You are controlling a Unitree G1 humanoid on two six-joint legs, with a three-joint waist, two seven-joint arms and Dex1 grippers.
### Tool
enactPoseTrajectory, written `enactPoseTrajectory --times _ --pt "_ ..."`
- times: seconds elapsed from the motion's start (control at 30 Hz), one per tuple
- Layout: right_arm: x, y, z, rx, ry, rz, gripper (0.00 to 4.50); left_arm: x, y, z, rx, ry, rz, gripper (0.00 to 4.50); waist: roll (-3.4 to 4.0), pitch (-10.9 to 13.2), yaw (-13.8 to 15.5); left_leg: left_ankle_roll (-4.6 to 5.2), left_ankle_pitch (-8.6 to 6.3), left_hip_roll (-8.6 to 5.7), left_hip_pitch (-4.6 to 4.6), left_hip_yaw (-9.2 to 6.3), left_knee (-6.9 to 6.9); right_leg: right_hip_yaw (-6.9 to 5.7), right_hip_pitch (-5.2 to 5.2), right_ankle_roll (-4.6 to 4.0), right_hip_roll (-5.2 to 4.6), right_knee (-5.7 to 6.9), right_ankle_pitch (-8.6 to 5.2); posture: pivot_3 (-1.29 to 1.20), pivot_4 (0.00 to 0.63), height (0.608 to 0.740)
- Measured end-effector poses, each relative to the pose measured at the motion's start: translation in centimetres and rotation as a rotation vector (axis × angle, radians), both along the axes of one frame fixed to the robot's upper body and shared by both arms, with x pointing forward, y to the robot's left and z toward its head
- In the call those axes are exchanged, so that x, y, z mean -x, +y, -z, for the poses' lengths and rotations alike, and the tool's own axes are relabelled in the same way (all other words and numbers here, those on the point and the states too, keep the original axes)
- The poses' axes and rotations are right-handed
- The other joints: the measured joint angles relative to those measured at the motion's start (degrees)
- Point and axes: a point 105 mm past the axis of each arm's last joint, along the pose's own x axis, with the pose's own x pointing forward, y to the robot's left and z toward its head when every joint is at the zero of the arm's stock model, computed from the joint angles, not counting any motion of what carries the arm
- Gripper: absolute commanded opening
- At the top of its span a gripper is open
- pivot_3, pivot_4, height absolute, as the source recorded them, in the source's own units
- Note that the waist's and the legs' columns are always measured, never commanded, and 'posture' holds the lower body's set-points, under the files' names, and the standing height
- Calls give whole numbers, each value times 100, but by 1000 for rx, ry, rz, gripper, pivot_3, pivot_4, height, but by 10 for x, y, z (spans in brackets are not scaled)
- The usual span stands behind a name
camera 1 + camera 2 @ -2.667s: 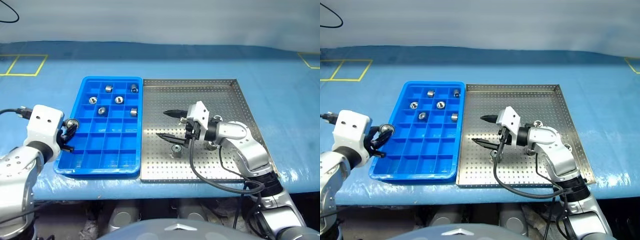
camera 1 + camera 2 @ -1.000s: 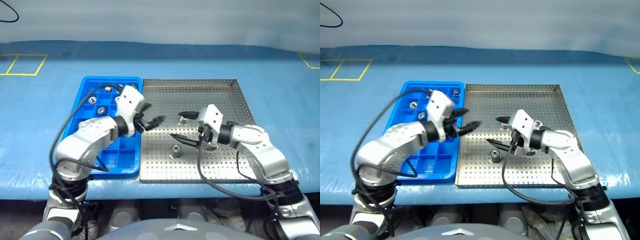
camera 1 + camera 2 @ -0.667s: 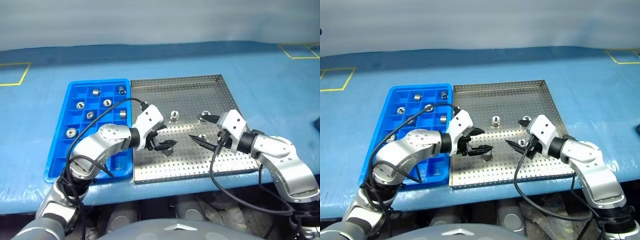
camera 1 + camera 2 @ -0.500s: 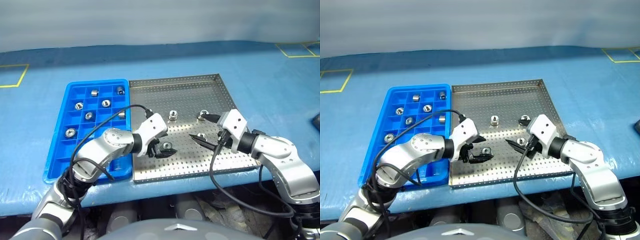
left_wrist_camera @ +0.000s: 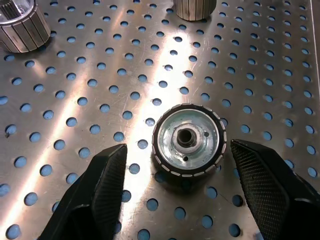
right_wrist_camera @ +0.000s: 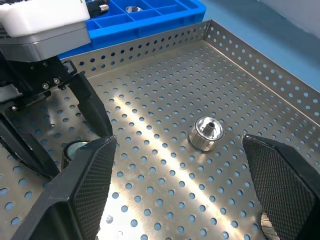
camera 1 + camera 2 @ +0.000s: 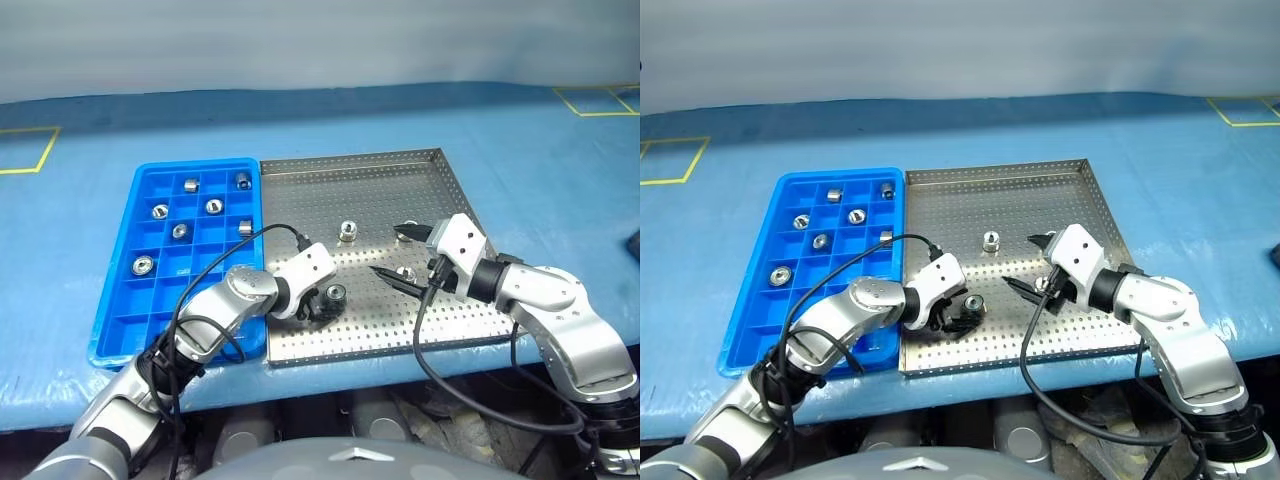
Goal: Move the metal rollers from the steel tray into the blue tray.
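Note:
The steel tray (image 7: 380, 180) holds four metal rollers. One roller (image 5: 189, 137) lies flat between the fingers of my left gripper (image 7: 325, 302). Those fingers (image 5: 107, 185) are open on either side of it, with a gap on both sides. A second roller (image 7: 347, 231) stands farther back in the tray. The other two rollers are partly hidden behind my right gripper (image 7: 390, 250), which hovers open above the tray's right half. The blue tray (image 7: 190, 300) lies against the steel tray's left side, and several rollers (image 7: 180, 231) sit in its far compartments.
The trays rest on a blue-covered table, and its front edge (image 7: 330, 375) runs just before them. A black cable (image 7: 420, 340) hangs from my right wrist over the steel tray's front rim. Yellow floor marks (image 7: 30, 150) sit at the far left.
My left gripper has come down from above the trays' shared edge to the roller at the steel tray's front left, and its fingers have widened. The camera view shifted. The right gripper stayed open.

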Motion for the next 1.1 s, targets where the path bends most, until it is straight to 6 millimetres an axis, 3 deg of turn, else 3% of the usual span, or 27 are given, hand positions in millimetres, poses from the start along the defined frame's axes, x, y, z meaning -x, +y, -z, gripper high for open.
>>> enactPoseTrajectory --times 0.1,0.73,0.93,1.1 --pt "0 0 0 0 0 0 4227 -1 1 1 1 -2 -6 2039 0 0 1 2 -1 0 -1 0 0 0 0 -3 -1 -1 5 -222 150 740" --pt "-2 12 -4 -23 -25 -41 4227 -4 6 -1 36 -3 -62 2039 0 0 19 4 -3 1 -1 1 0 -2 -3 -6 -2 0 13 -194 150 740" --pt "-4 11 0 -24 -11 -40 4227 -18 27 -22 74 -71 -168 2039 0 0 15 2 -2 6 -3 1 0 -4 -7 -11 -4 1 16 -166 150 740" --pt "-2 24 8 -54 22 -91 4227 -14 44 -41 98 -113 -213 2039 -1 1 59 -17 9 4 -4 1 0 -5 -7 -10 -7 0 16 -141 150 740"
